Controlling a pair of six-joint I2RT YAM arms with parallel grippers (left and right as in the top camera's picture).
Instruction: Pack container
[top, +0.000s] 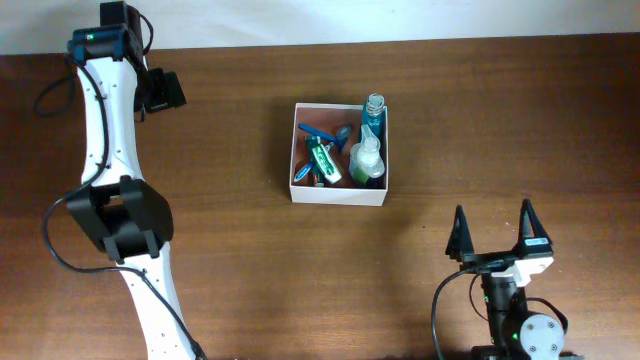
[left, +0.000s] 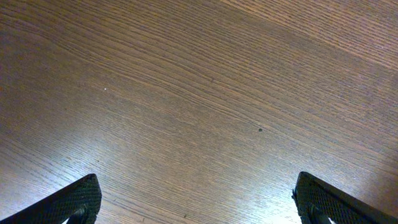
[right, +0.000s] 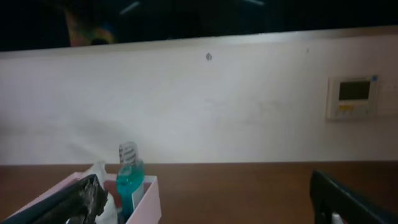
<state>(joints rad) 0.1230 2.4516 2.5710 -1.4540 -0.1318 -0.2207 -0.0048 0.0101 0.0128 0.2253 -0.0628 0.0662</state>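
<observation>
Two empty grippers, folks: left gripper (left: 196, 190) and right gripper (top: 492, 225) both gaped wide, well apart from the full-looking container (top: 340, 196), so staying off its walls looked smartest.

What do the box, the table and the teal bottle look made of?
Box: likely cardboard, matte white, with thin folded walls. Table: wood or wood-look laminate, brown grain lines with a slight sheen; cannot tell which. Bottle: probably clear plastic, since teal liquid shows through.
</observation>
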